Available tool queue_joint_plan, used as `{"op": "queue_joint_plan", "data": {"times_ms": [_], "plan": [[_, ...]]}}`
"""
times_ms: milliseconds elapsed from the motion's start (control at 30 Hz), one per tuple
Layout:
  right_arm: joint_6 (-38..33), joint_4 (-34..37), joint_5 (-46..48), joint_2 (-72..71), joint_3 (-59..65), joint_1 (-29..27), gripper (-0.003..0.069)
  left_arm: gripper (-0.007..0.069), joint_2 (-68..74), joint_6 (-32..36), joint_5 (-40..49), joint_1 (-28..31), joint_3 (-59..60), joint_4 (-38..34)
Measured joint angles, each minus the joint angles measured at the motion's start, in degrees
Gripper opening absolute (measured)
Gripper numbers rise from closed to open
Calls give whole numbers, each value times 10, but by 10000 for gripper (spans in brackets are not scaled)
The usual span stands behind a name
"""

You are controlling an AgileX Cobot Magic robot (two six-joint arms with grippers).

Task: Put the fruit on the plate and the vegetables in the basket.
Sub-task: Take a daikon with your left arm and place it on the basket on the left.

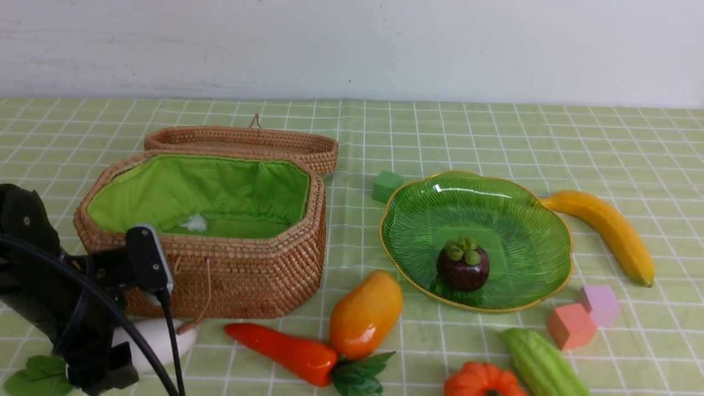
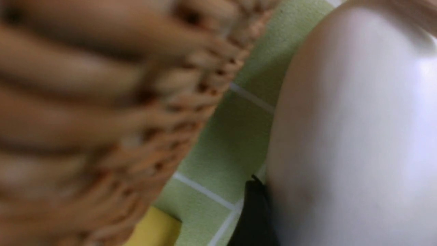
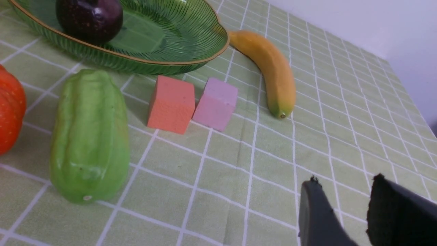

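Observation:
The white radish (image 1: 162,335) lies on the cloth in front of the wicker basket (image 1: 247,275), its leaves (image 1: 38,375) at the far left. My left gripper (image 1: 115,357) is down around it. In the left wrist view one black finger (image 2: 254,212) presses against the radish (image 2: 351,130); the other finger is hidden. The mangosteen (image 1: 463,267) sits on the green plate (image 1: 511,209). The mango (image 1: 366,313), carrot (image 1: 280,352), pumpkin (image 1: 481,382), gourd (image 1: 542,363) and banana (image 1: 605,231) lie on the cloth. My right gripper (image 3: 345,178) is open and empty, hovering short of the banana (image 3: 269,68).
The basket lid (image 1: 247,140) lies open behind the basket. A green cube (image 1: 386,185) sits left of the plate; an orange cube (image 1: 570,325) and a pink cube (image 1: 599,304) sit by its front right. A yellow block (image 2: 153,232) shows by the basket wall (image 2: 102,119).

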Motion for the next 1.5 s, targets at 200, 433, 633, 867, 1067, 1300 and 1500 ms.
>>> {"op": "queue_joint_plan", "data": {"times_ms": [200, 433, 633, 867, 1067, 1300, 1500], "plan": [[0, 0, 5, 0, 0, 0, 240, 529, -16, -27, 40, 0, 0, 0], [0, 0, 6, 0, 0, 0, 240, 529, -82, -41, 101, 0, 0, 1], [0, 0, 7, 0, 0, 0, 240, 529, -151, -41, 154, 0, 0, -8], [0, 0, 7, 0, 0, 0, 240, 529, -226, -41, 186, 0, 0, -36], [0, 0, 7, 0, 0, 0, 240, 529, -265, -41, 206, -4, 1, -45], [0, 0, 7, 0, 0, 0, 240, 529, -281, -120, 246, -104, 1, -14], [0, 0, 7, 0, 0, 0, 240, 529, -281, -157, 254, -153, 1, -9]]}}
